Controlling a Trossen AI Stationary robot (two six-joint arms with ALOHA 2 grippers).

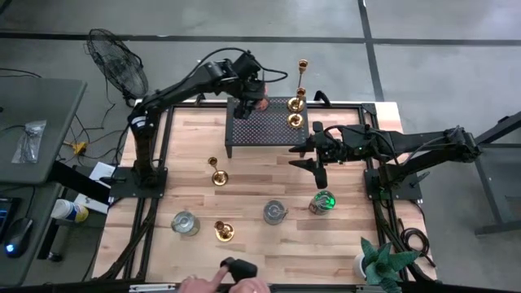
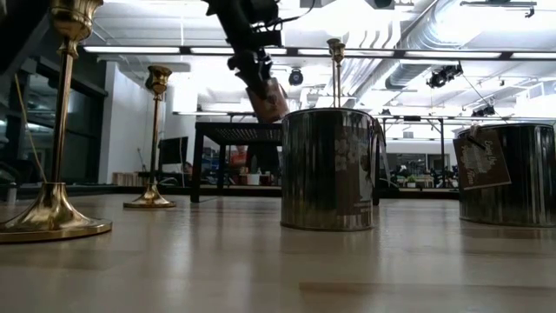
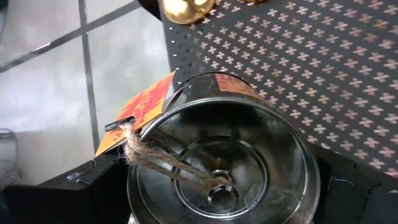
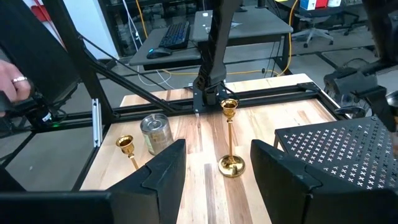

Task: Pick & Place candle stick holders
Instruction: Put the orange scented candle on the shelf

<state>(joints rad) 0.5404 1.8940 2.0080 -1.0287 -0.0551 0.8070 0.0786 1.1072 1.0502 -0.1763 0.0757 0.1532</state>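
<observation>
My left gripper (image 1: 254,91) is shut on a silvery round cup (image 3: 221,155) with an orange tag (image 3: 140,109) on twine, held over the far left part of the black perforated stand (image 1: 264,126). Two brass candlesticks stand on the stand, one tall (image 1: 300,81) and one short (image 1: 295,120). Two more brass ones (image 1: 216,172) (image 1: 224,230) and three silvery cups (image 1: 186,222) (image 1: 274,212) (image 1: 324,201) stand on the table. My right gripper (image 1: 313,156) is open and empty beside the stand's right end. My left gripper pinches the cup by its round side wall (image 3: 140,180), one finger (image 3: 93,190) on each side. The cup's closed lid faces the wrist camera. In the low view the cup (image 2: 269,100) hangs tilted below the fingers, clear of the stand's top.
A green potted plant (image 1: 383,260) stands at the near right corner. A person's hand (image 1: 216,282) rests at the near edge by a black object (image 1: 240,267). A fan (image 1: 118,61) stands beyond the far left corner. Bare wood lies between the stand and the near cups.
</observation>
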